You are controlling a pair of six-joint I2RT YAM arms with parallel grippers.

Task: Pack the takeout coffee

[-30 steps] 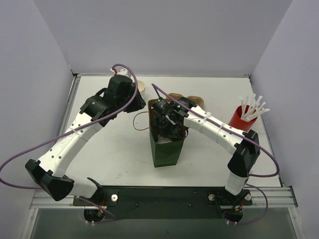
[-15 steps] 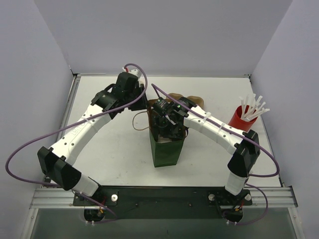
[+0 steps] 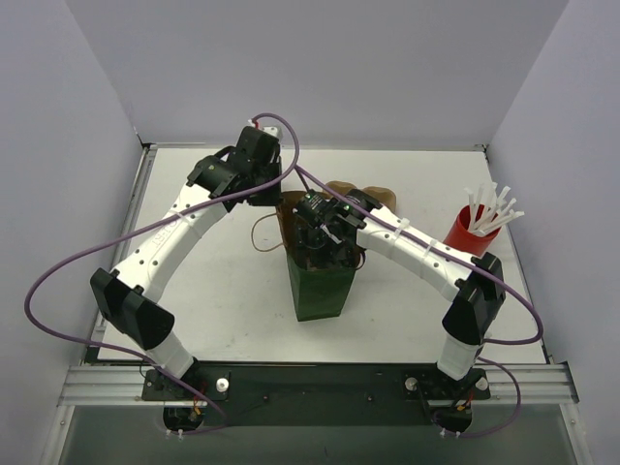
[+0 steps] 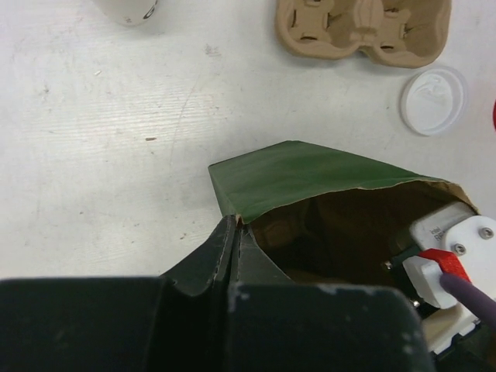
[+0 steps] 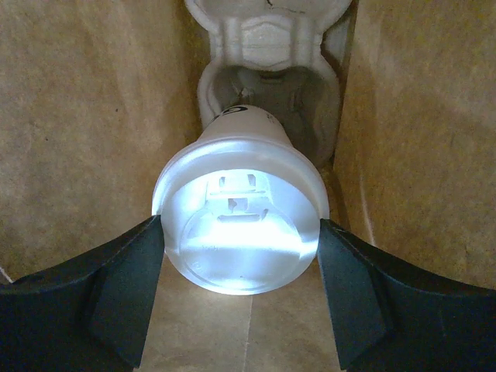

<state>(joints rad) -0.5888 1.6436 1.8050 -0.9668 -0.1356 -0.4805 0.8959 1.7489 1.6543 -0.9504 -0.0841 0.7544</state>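
Your left gripper [image 4: 235, 229] has swung in from the left. Its jaws, apart a second ago, now pinch the paper bag [image 4: 310, 174] at its rim. Your right gripper [image 5: 241, 232] clasps the takeout coffee [image 5: 236, 194] inside the bag; whether the cup touches bottom is unclear.

White-lidded takeout coffee [image 5: 242, 232] sits deep inside the paper bag [image 5: 77, 116].

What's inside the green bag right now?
A lidded white cup, held at its lid by the right hand, with a pale moulded shape beyond it. The floor of the green bag beneath the cup is hidden.
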